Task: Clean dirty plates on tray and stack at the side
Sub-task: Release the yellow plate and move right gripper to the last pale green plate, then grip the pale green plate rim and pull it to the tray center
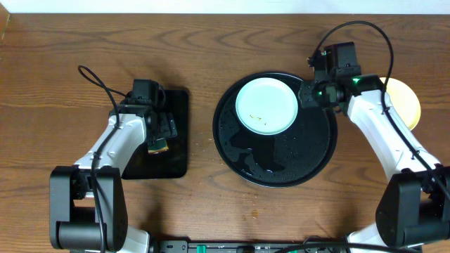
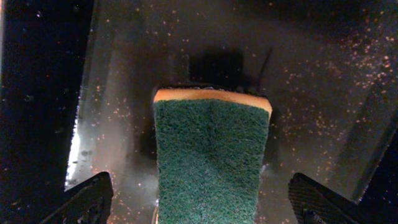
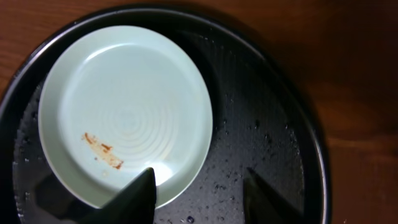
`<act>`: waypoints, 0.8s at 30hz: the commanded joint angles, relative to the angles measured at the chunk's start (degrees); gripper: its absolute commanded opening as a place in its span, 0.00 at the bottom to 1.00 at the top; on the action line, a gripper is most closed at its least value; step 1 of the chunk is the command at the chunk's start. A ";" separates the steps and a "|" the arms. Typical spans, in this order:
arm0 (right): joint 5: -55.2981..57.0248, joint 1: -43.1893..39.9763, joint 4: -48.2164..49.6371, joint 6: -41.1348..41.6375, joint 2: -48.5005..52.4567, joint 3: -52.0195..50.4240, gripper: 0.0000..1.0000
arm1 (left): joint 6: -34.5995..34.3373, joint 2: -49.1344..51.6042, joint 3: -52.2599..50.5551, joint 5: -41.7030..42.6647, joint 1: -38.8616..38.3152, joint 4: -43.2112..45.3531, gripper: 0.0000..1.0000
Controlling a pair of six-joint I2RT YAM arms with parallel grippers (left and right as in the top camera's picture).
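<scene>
Item one, nearest us: the left gripper point(image 2: 200, 186), its two dark fingers point(image 2: 87, 199) spread wide and holding nothing. Between them, touching neither, lies a sponge point(image 2: 211, 155), green scouring face up with a yellow layer showing at its far edge. The sponge rests on the small rectangular tray point(image 1: 176, 158), black, wet and glossy, speckled with fine pale grains, which sits on the left part of the wooden table point(image 1: 56, 56). Item two, middle of the table: the round tray point(image 1: 281, 169), black with a raised rim, its bare floor beaded with water. Item three, in the far-left part of that tray: one pale blue plate point(image 3: 124, 112), lying flat, with a short brown smear point(image 3: 102, 149) and a few specks on its inner face. Item four: the right gripper point(image 3: 199, 180), above the tray's far-right side, its fingers parted and holding nothing; in the wrist view one fingertip point(image 3: 138, 196) overlaps the plate's rim, though we cannot tell whether it touches. Item five, farthest right: a pale yellow plate point(image 1: 406, 98) on the table beside the round tray, outside it, partly hidden by the right arm point(image 1: 380, 133).
</scene>
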 commanded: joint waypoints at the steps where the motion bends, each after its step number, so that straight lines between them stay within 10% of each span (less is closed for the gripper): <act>1: 0.33 0.55 2.62 -3.96 2.67 0.13 0.47 | 0.28 0.00 0.00 -0.94 0.24 -0.09 0.90; 11: -0.33 0.55 17.25 -9.55 15.63 0.11 0.41 | 0.28 0.00 0.02 -0.94 0.24 -0.09 0.90; 24: -6.71 0.39 14.16 -9.33 17.35 0.11 0.01 | 0.31 0.00 0.00 -0.94 0.24 -0.09 0.90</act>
